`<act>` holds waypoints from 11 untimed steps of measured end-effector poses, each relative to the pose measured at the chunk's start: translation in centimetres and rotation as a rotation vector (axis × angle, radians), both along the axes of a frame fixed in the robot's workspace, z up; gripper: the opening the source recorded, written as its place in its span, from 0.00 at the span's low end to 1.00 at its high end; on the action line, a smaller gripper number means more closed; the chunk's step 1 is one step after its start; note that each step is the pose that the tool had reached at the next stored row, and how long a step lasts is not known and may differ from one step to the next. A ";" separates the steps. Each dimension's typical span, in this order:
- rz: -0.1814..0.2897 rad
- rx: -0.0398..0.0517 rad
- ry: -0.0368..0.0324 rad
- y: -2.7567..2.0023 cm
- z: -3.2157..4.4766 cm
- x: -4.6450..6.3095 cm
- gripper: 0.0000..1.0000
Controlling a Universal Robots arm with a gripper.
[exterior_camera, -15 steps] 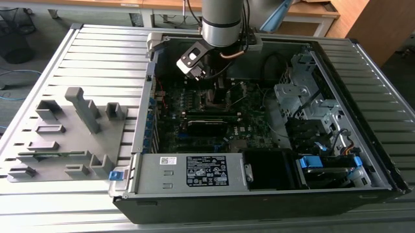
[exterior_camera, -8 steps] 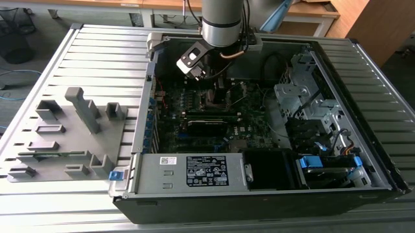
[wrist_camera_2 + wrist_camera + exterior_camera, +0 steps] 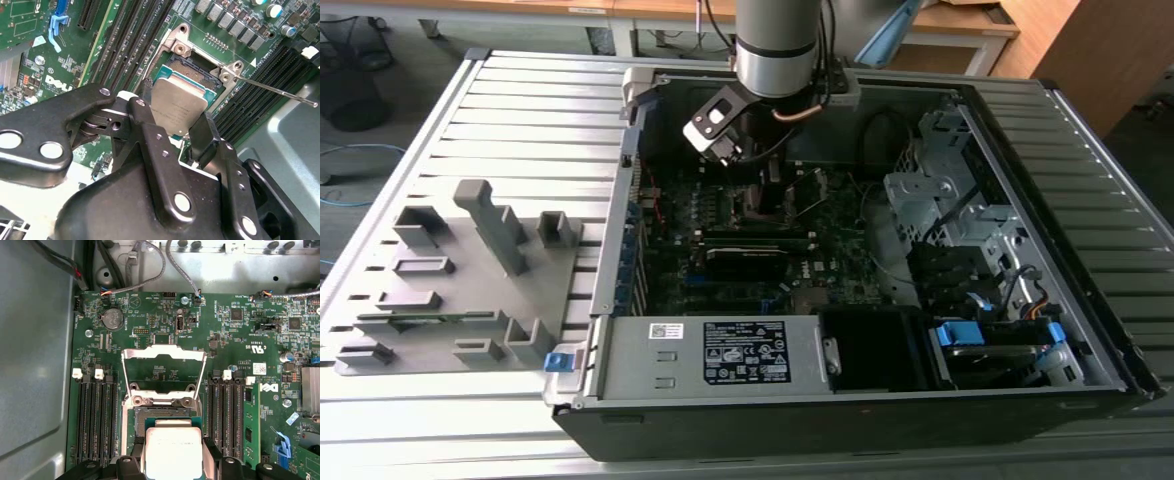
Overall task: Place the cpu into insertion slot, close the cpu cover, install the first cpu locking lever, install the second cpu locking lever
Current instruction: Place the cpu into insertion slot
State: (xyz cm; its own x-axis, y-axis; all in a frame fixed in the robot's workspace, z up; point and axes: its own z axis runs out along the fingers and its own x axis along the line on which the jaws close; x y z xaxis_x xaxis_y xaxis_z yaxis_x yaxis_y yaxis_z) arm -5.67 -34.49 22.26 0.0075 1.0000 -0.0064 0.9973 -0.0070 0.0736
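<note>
My gripper point(image 3: 175, 120) is shut on the cpu point(image 3: 177, 102), a flat square chip with a dull silver top, its black fingers point(image 3: 145, 135) pressing two opposite edges. The cpu point(image 3: 172, 452) hangs tilted just above the insertion slot point(image 3: 162, 413), whose black square socket shows past the chip's far edge. The cpu cover point(image 3: 165, 353), a thin silver frame with a square window, stands flipped up at the socket's far side. One thin locking lever point(image 3: 280, 92) sticks out free beside the socket. In the exterior view the arm point(image 3: 781, 50) reaches down into the open computer case.
Long black memory slots point(image 3: 97, 420) flank the socket on both sides. Cables point(image 3: 150, 262) run along the case's back wall. A silver power supply point(image 3: 720, 352) and drive cage point(image 3: 947, 205) crowd the case; a grey parts fixture point(image 3: 454, 270) sits on the exterior view's left.
</note>
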 end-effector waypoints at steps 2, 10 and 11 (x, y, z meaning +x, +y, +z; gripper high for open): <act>-0.005 -0.0001 0.0000 0.00 -0.02 0.0 0.54; -0.006 0.0057 0.0000 0.00 -0.42 0.0 0.54; -0.006 0.0058 0.0000 0.00 -0.42 0.0 0.54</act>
State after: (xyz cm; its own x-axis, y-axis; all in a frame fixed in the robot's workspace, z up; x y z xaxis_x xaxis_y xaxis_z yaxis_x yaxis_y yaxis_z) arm -5.68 -34.49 21.84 0.0139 0.9999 -0.0006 0.9972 -0.0138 0.0736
